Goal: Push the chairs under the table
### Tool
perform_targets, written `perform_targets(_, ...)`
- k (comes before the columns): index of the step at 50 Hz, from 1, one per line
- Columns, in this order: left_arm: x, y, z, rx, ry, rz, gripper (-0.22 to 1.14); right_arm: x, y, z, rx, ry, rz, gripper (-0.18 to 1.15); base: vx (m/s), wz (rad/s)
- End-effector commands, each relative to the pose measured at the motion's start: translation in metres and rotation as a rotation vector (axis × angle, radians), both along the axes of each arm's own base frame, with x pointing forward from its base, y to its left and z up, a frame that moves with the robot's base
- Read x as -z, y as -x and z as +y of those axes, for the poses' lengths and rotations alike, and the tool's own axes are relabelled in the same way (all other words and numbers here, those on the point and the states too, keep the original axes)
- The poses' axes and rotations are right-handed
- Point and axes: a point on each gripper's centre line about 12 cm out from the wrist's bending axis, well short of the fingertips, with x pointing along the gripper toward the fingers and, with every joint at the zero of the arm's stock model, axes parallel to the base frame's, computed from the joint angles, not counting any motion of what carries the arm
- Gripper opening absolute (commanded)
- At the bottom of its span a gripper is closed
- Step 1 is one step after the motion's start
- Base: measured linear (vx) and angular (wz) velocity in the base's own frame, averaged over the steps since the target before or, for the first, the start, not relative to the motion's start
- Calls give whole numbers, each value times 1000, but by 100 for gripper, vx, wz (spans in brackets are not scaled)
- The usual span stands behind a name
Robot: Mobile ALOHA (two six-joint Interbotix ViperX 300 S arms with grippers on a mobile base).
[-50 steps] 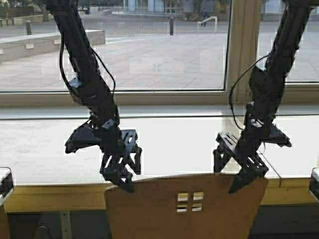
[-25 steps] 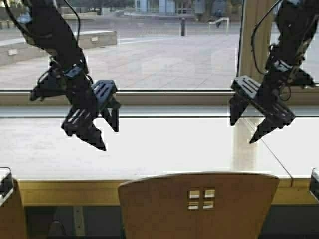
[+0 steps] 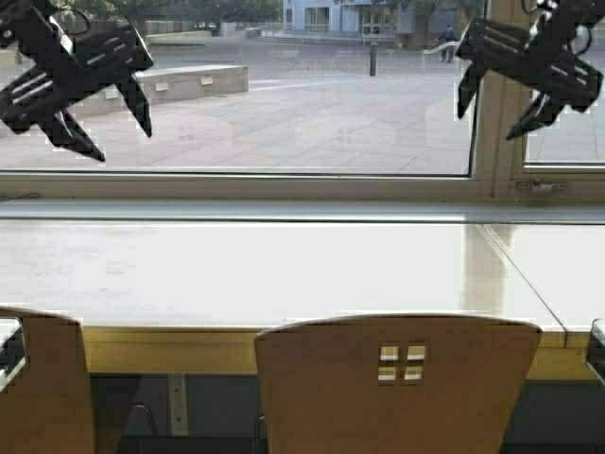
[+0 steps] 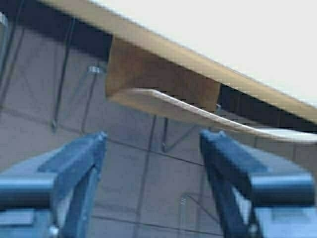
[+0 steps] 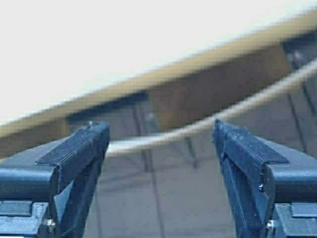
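Chairs stood against the near edge of the table [image 3: 236, 274]: the middle chair [image 3: 397, 378] had its backrest, pierced by four small square holes, just in front of the table's wooden front edge, and a second chair [image 3: 47, 378] stood to its left at the same edge. Both grippers hung high above the table, before the window [image 3: 284, 113]. The left gripper [image 3: 99, 118] and the right gripper [image 3: 496, 109] held nothing, each with its fingers spread apart.
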Motion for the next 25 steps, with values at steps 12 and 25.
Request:
perform_targets(12,-51,18,25,113,-242,-271,91,-95,33,4,-127,102,-321,94,-12,5)
perform_targets(25,-62,12,25,80,-224,-314,91,-64,32,1,-139,180,-379,94,-21,8)
